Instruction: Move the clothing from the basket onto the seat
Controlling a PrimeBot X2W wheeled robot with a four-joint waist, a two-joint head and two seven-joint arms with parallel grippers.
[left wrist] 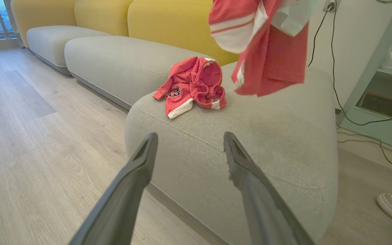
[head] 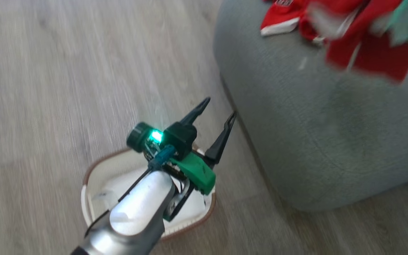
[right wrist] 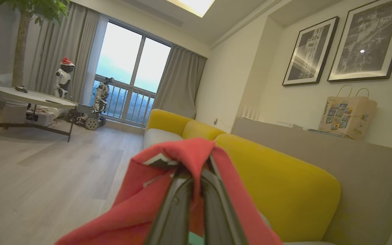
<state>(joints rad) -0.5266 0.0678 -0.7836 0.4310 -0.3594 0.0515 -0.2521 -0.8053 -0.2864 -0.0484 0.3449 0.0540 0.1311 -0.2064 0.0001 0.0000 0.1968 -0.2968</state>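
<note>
Nearest, the left gripper point(head: 220, 106) hangs wide open and empty above the basket point(head: 99, 177) on the floor. Beyond, 1 garment point(left wrist: 189, 85) lies near the seat's point(left wrist: 284, 136) edge. The right gripper point(right wrist: 196, 175), clamped tight, dangles a 2nd garment point(left wrist: 271, 64) above it.

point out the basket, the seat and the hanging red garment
basket point(head: 99, 180), head view, white inner wall, left side
seat point(left wrist: 277, 117), left wrist view, bare cushion top
hanging red garment point(left wrist: 277, 63), left wrist view, plain red panel

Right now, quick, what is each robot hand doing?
Left gripper: open, holding nothing.
Right gripper: shut on the red garment.
</note>
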